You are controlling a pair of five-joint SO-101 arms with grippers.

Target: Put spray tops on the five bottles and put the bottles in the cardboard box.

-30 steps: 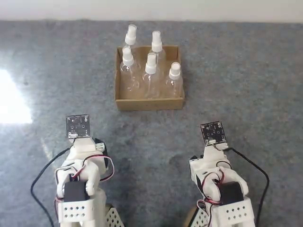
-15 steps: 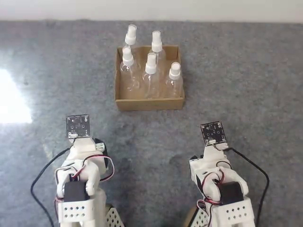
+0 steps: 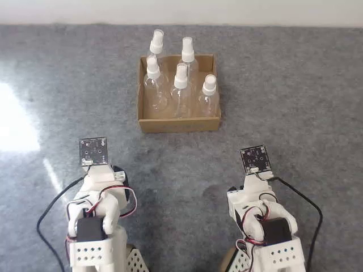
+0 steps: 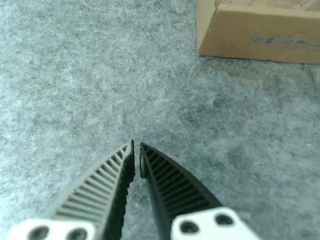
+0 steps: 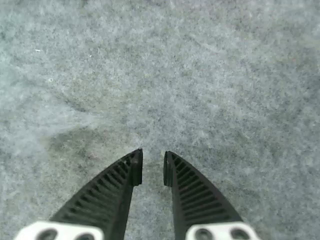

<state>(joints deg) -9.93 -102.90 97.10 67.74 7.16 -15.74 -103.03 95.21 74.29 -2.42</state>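
The cardboard box (image 3: 178, 123) sits on the grey bench (image 3: 295, 85) well ahead of both tools, about midway between their lines. The five bottles (image 3: 180, 93) stand upright inside it, each capped with a white spray top (image 3: 187, 51). The left tool (image 4: 136, 145) is pinched nearly closed, tips all but touching, and grips nothing. The box's corner lies ahead of it and off toward the other arm's side. The right tool (image 5: 151, 157) is narrow – a slim gap between its tips – and empty, over bare bench.
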